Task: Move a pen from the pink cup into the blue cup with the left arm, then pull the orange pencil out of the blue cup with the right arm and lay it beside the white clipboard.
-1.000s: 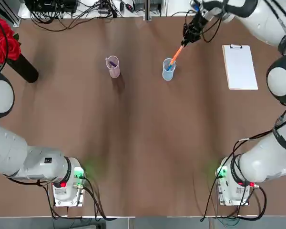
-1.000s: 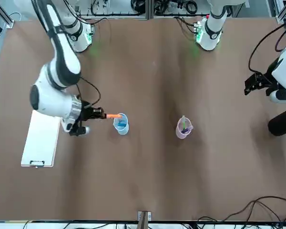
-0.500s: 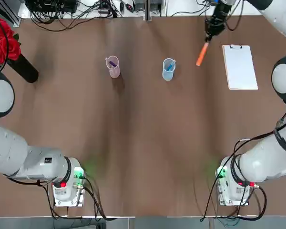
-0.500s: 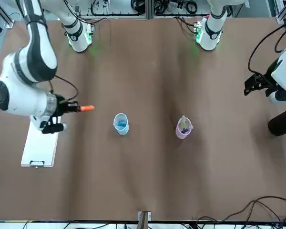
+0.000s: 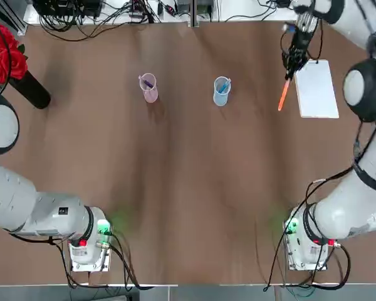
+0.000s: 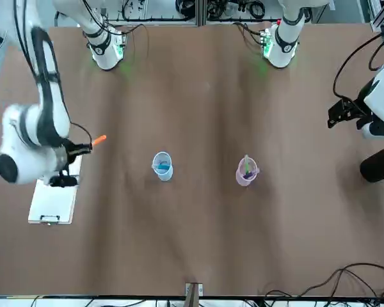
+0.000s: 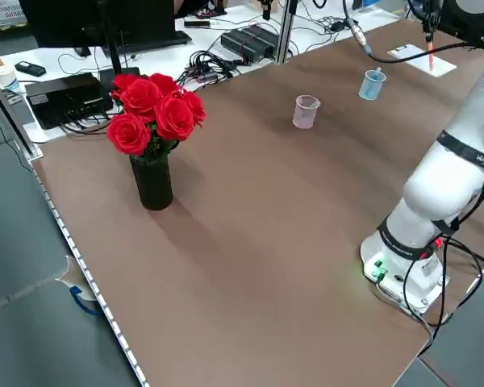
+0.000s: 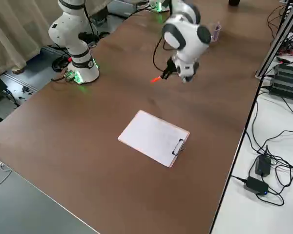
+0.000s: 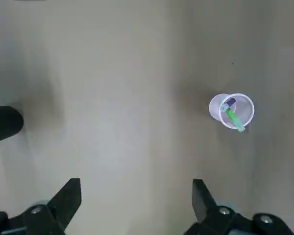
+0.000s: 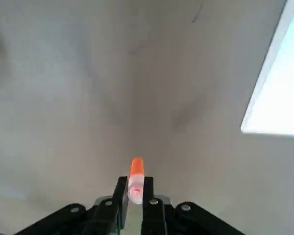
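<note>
Taking the top view as a clock face with the arms' bases at six, the left pincer is parked out at about nine, raised above the table, its fingers spread wide with nothing between them. In its wrist view it looks down on the pink cup.

Toward twelve, slightly to the eleven side, the pink cup stands upright on the table with a purple pen and a green pen leaning inside. Just to the one o'clock side stands the blue cup, also upright, with a blue pen inside. The two cups are well apart.

Further round at about two o'clock lies the white clipboard, flat on the table, its clip at the far end. Over its edge nearer the cups hangs the right pincer, clenched on the orange pencil. The pencil is out of the blue cup, carried in the air, and slants from the pincer toward six along the clipboard's cup-side edge. In the right wrist view the pencil is pinched between the two fingers, with a corner of the clipboard beside it.

At ten o'clock a black vase of red roses stands near the table's edge.
</note>
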Motion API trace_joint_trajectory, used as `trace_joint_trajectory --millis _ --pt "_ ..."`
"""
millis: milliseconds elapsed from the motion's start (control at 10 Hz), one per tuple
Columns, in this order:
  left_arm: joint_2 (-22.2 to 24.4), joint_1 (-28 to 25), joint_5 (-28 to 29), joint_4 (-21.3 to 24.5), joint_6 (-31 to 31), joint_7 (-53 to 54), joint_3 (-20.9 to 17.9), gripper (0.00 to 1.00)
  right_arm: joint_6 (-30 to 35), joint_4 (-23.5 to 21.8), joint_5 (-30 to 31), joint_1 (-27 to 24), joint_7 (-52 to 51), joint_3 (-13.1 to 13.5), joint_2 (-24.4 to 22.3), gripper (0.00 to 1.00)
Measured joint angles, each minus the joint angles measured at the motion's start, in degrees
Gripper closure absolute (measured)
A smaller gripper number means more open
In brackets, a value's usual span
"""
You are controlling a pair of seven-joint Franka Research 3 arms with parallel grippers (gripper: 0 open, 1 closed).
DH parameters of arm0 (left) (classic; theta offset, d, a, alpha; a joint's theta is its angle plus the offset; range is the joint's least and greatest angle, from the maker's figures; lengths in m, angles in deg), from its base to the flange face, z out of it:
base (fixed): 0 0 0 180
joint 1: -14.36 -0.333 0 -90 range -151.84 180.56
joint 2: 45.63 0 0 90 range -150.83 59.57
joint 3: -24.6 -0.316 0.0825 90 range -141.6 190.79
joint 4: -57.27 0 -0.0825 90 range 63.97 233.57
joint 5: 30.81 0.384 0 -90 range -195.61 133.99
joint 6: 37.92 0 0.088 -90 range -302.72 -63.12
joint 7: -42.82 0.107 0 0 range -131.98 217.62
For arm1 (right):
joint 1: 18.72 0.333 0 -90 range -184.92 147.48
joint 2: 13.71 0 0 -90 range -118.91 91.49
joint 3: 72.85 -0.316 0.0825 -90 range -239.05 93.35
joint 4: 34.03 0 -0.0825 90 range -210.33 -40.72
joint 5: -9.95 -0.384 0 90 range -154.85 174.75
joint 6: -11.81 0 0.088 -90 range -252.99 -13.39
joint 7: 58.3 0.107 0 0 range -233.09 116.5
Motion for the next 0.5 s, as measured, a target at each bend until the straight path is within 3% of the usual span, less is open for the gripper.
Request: trace_joint_trajectory --millis 200,500 --pt "0.00 0.00 0.00 -0.01 -0.01 0.00 0.01 0.00 -2.70 3.14 2.13 0.03 -0.27 0.07 5.24 0.84" --pt "0.00 0.00 0.00 -0.01 -0.01 0.00 0.00 0.00 -6.80 7.44 2.30 0.06 -0.62 0.07 8.48 0.84"
